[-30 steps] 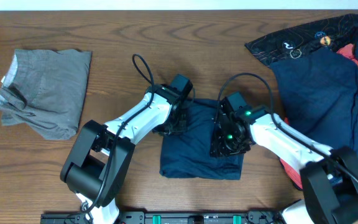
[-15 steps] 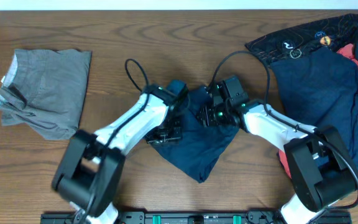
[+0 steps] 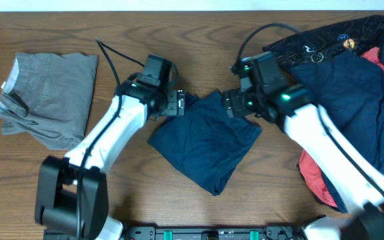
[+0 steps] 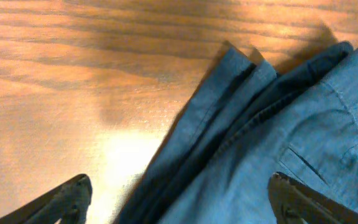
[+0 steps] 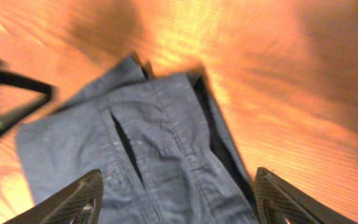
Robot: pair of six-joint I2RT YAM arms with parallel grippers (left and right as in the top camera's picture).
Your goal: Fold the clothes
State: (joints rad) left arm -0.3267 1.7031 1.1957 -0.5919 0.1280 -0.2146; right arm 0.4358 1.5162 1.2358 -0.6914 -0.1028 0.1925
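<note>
Spread wide, my left fingers (image 4: 73, 191) and right fingers (image 5: 82, 194) pinch nothing. Each pair hangs over an upper corner of the folded navy trousers (image 3: 205, 143), which lie mid-table (image 3: 179, 40) on brown wood grain. A grey garment (image 3: 49, 97) lies far left, and a dark heap (image 3: 352, 93) sits far right.

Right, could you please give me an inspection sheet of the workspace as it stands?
Surface: wooden table.
Job's things: navy garment folded, centre; grey garment roughly folded, left; navy trousers, black printed garment and red garment heaped, right.
Clutter: nothing seen.
Grippers: left gripper open over the navy garment's edge; right gripper open above it.
Cables: black cable looping off each arm.
Surroundings: black rail at the near edge.
</note>
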